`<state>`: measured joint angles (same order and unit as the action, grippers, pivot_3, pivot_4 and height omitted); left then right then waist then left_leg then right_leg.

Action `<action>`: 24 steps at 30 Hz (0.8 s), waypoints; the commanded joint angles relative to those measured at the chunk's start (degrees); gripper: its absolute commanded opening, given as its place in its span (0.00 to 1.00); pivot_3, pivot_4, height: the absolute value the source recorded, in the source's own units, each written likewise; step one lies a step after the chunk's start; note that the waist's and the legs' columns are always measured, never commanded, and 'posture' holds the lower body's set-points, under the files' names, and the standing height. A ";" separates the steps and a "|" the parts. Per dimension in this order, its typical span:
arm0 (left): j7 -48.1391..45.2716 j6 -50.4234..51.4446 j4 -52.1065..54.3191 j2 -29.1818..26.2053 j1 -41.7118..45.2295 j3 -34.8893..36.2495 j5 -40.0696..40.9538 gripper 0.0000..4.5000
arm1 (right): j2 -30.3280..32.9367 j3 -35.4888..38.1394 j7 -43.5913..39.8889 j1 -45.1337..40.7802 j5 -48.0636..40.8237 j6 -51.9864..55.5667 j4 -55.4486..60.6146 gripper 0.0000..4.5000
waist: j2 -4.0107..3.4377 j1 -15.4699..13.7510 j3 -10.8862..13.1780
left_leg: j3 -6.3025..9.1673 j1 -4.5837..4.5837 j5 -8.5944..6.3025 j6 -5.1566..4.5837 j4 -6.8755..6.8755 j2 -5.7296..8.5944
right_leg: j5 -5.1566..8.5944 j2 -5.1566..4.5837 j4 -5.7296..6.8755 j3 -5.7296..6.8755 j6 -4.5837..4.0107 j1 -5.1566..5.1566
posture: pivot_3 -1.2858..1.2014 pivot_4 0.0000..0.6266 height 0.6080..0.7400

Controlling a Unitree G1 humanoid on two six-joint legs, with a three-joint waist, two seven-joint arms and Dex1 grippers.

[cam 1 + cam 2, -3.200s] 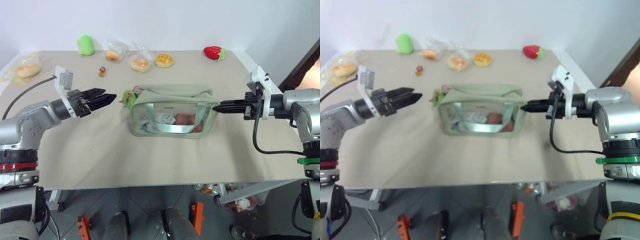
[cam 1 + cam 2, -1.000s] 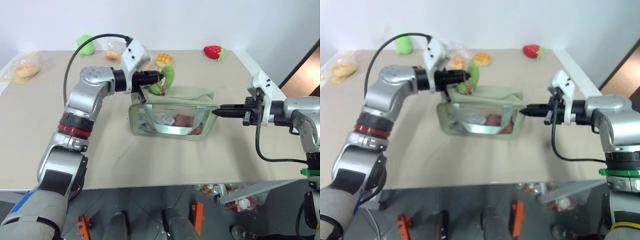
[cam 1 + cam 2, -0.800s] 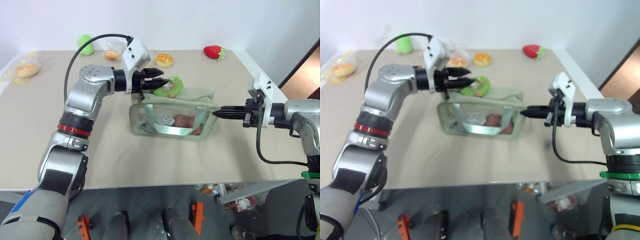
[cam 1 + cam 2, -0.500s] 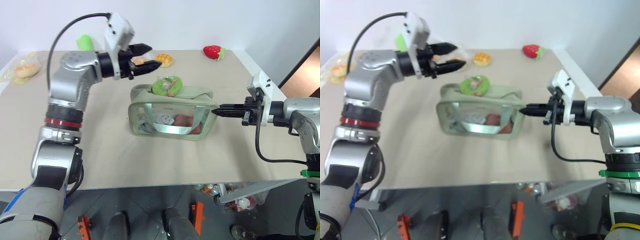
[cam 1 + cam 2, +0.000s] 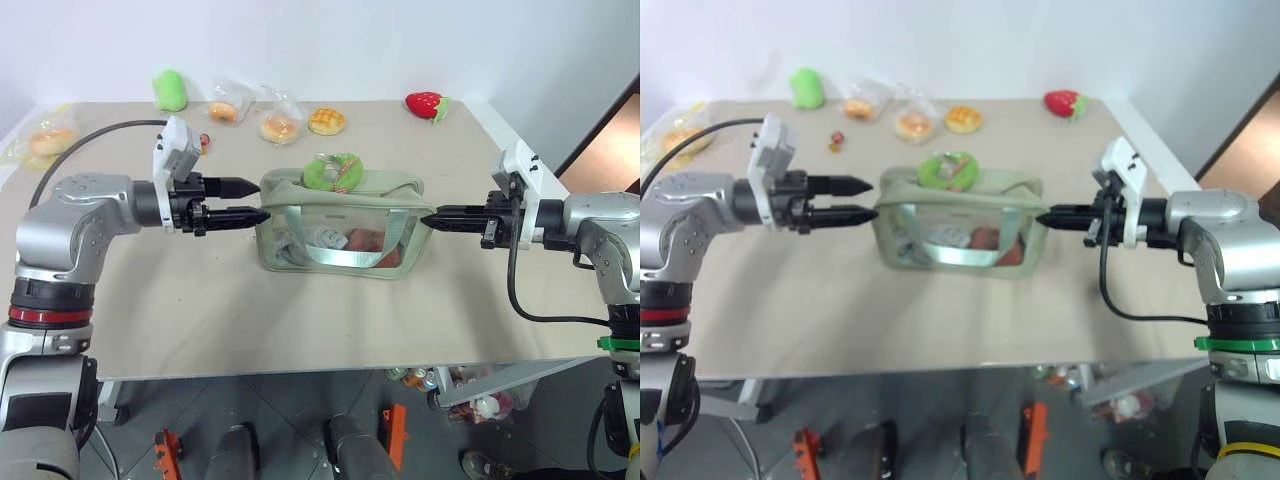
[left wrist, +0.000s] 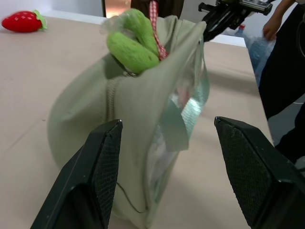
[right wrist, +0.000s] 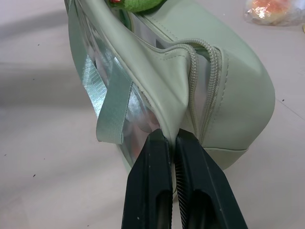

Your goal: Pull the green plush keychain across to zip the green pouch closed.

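Zipping of the green pouch (image 5: 340, 225), interrupted midway.
Right gripper (image 5: 428, 219) pinched the pouch's end; left gripper (image 5: 258, 200), fingers apart, lined up on the pouch's other end.

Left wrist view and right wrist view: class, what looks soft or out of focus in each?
Left wrist view: the two near fingers are sharp, but the strawberry toy far behind is blurred; the green pouch is fairly sharp. Right wrist view: the wrapped bun at the far edge is out of focus, while the pouch's zipper is crisp.
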<state>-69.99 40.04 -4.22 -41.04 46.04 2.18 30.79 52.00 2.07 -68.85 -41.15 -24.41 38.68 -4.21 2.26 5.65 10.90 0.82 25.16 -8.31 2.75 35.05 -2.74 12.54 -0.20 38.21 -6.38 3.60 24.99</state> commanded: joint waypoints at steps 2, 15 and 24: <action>0.32 -0.15 1.78 -0.14 -1.11 -0.85 -0.06 0.71 | 0.39 0.54 -0.46 -1.40 -0.49 -0.57 0.88 0.00 | 0.00 0.01 0.00 | 0.00 0.00 0.00 0.00 0.00 0.00 | -0.02 0.00 0.00 0.00 0.02 0.00 | 0.52 0.24 1.00; 2.14 -4.15 -3.14 4.03 0.77 -2.47 -2.34 0.21 | 1.59 2.00 -0.07 -0.16 -1.39 0.61 2.99 0.00 | 0.00 -0.03 0.00 | 0.00 0.01 0.00 0.00 0.00 0.00 | -0.09 0.00 0.00 0.00 0.15 0.01 | 0.52 0.24 1.00; 1.01 -3.67 -2.37 4.62 0.72 -2.20 -1.53 0.01 | 1.78 2.47 0.13 0.39 -1.77 1.00 3.81 0.00 | 0.00 -0.04 0.00 | 0.00 0.04 0.00 0.00 -0.01 0.00 | -0.09 0.00 0.00 0.00 0.17 0.02 | 0.52 0.24 1.00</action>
<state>-68.10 37.11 -8.34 -36.66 45.24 -0.65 28.04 52.76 2.35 -68.48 -40.31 -24.58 39.89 -3.00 2.26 5.61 10.90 0.82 25.19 -8.31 2.74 35.04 -2.74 12.46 -0.21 38.20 -6.38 3.77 25.01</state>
